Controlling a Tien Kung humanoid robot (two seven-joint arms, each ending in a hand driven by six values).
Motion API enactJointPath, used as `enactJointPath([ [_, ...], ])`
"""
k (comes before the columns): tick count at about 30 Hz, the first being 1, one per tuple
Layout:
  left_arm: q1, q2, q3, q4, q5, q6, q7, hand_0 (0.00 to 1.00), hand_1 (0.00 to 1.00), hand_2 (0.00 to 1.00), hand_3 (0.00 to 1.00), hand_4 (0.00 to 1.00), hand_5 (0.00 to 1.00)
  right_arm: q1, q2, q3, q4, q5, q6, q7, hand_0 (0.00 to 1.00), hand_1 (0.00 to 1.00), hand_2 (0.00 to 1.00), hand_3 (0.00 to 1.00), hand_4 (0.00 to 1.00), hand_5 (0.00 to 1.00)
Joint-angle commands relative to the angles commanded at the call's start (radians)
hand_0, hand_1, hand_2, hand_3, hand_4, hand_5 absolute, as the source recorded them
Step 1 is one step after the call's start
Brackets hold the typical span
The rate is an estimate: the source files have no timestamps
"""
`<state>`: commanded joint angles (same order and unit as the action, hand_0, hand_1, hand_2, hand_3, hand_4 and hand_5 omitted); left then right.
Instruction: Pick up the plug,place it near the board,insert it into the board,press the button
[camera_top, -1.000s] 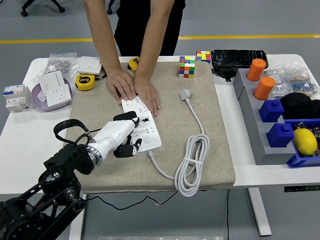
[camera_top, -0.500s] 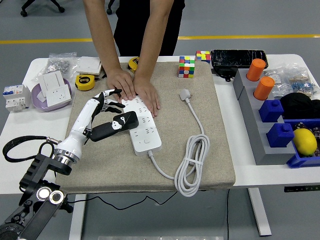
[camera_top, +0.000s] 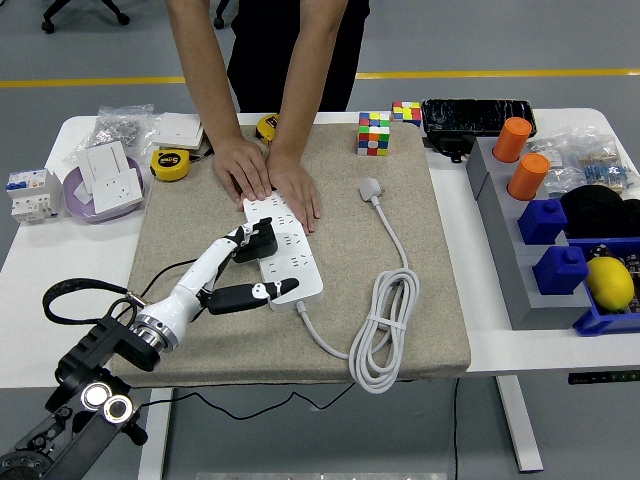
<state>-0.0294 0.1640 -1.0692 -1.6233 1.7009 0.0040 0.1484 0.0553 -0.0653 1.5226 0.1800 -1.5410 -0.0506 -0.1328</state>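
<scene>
left arm: black arm comes in from the lower left corner, white forearm reaching over the tan fabric mat (camera_top: 200, 340) on the white bench (camera_top: 60, 250)
left hand (camera_top: 245, 270): fingers at the black plug on the strip; thumb lies along the near long edge of the white plastic power strip (camera_top: 285, 250), other fingers rest on its left side
right hand: out of view
coiled white cable (camera_top: 380, 330): right of the strip, runs to its near end
white plug (camera_top: 371, 188): the strip's own plug, free on the mat, well apart from the hand, not picked up
step: judged plug pickup done, black plug at the strip
how to do it well: keep to the black plug at the strip, seat it fully, then press the button
person's hands (camera_top: 265, 175): both flat on the strip's far end, pinning it
</scene>
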Motion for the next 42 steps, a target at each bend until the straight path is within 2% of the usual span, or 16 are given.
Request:
enactJointPath([
  [2, -0.010, 0.006, 0.021, 0.000, 0.048, -0.003, 0.013, 0.713, 0.734, 0.629, 0.933, 0.800, 0.179, 0.000, 0.000, 0.000, 0.000, 0.000, 0.000, 0.000, 0.772, 0.682, 0.705, 0.682, 0.998, 0.834],
  [3, -0.019, 0.011, 0.038, 0.001, 0.089, -0.005, 0.024, 0.256, 0.201, 0.294, 0.883, 0.711, 0.118, 0.000, 0.000, 0.000, 0.000, 0.000, 0.000, 0.000, 0.772, 0.682, 0.704, 0.681, 0.998, 0.834],
  [8, -0.045, 0.014, 0.082, 0.016, 0.222, -0.011, 0.053, 0.256, 0.201, 0.294, 0.883, 0.711, 0.118, 0.001, 0.001, -0.005, 0.000, 0.005, 0.000, 0.001, 0.772, 0.682, 0.704, 0.681, 0.998, 0.834],
  [9, -0.049, 0.013, 0.087, 0.019, 0.246, -0.014, 0.058, 0.195, 0.049, 0.164, 0.822, 0.677, 0.105, 0.001, 0.001, -0.006, 0.000, 0.005, 0.000, 0.001, 0.772, 0.682, 0.705, 0.682, 0.998, 0.835],
  [14, -0.073, 0.011, 0.112, 0.046, 0.297, -0.031, 0.081, 0.195, 0.049, 0.164, 0.822, 0.677, 0.105, 0.001, 0.001, -0.003, 0.000, 0.001, 0.000, -0.001, 0.772, 0.682, 0.705, 0.682, 0.998, 0.835],
  [15, -0.079, 0.008, 0.116, 0.058, 0.319, -0.037, 0.088, 0.165, 0.027, 0.147, 0.778, 0.551, 0.075, 0.002, 0.001, -0.004, 0.000, 0.001, 0.000, -0.001, 0.772, 0.681, 0.705, 0.681, 0.998, 0.832],
  [20, -0.090, 0.001, 0.118, 0.081, 0.385, -0.063, 0.112, 0.165, 0.027, 0.147, 0.778, 0.551, 0.075, 0.003, 0.000, -0.008, 0.000, 0.007, -0.001, 0.000, 0.772, 0.681, 0.705, 0.681, 0.998, 0.832],
  [21, -0.091, 0.001, 0.117, 0.085, 0.390, -0.066, 0.115, 0.156, 0.022, 0.147, 0.780, 0.522, 0.045, 0.003, 0.000, -0.007, 0.000, 0.006, -0.001, 0.000, 0.772, 0.682, 0.705, 0.681, 0.998, 0.832],
  [42, -0.110, -0.010, 0.133, 0.126, 0.428, -0.066, 0.121, 0.156, 0.020, 0.146, 0.806, 0.543, 0.002, 0.001, -0.002, -0.009, 0.000, 0.001, 0.001, -0.002, 0.772, 0.682, 0.704, 0.679, 0.998, 0.828],
])
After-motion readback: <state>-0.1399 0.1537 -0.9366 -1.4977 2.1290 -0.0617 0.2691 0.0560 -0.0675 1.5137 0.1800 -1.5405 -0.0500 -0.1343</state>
